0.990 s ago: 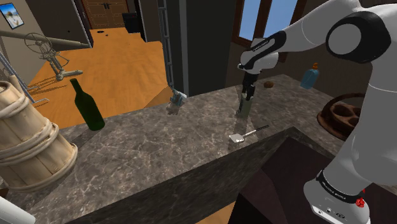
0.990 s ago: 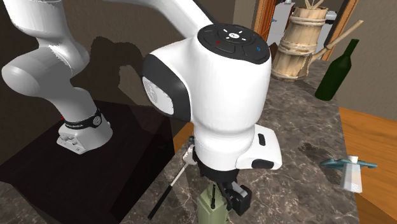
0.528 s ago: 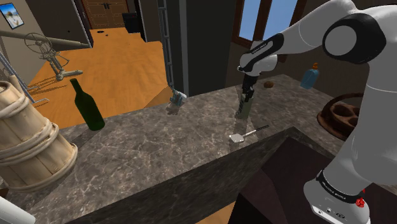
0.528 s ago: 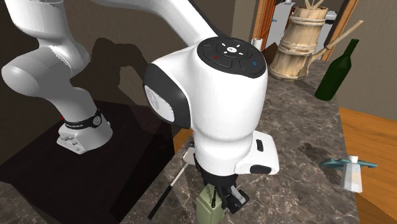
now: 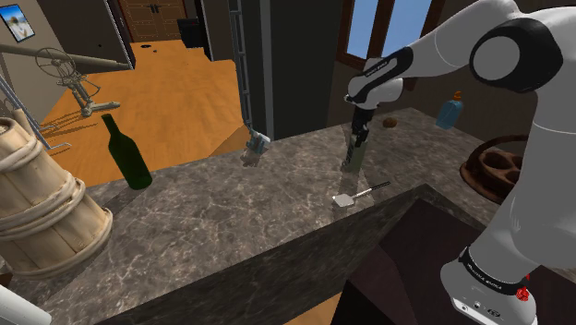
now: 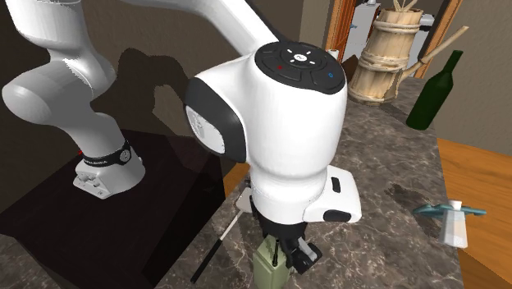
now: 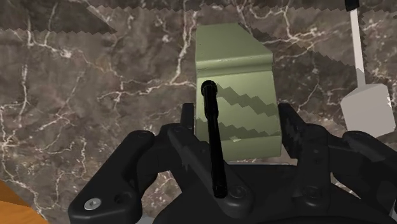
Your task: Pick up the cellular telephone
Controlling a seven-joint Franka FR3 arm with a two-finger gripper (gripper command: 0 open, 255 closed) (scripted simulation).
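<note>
While the pincer (image 7: 237, 121) pinches it by both sides, the olive-green telephone (image 7: 235, 70) stands upright over the dark marble table (image 7: 95, 83). A pale spatula (image 7: 366, 108) lies just beside it, and a dark green bottle (image 5: 127, 152) stands well beyond.

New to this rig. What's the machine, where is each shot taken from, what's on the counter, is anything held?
It is a white robot arm mounted on a dark box, with a black two-fingered tool at its end. One picture looks over the arm's shoulder, one faces it from close up, and one comes from a camera on the hand, looking along the tool. On the marbled counter are a green bottle, a wooden tub, a white-headed utensil and an olive-green phone with a black antenna. The tool's fingers are shut against the phone's two sides; it stands on the counter, not yet lifted.
</note>
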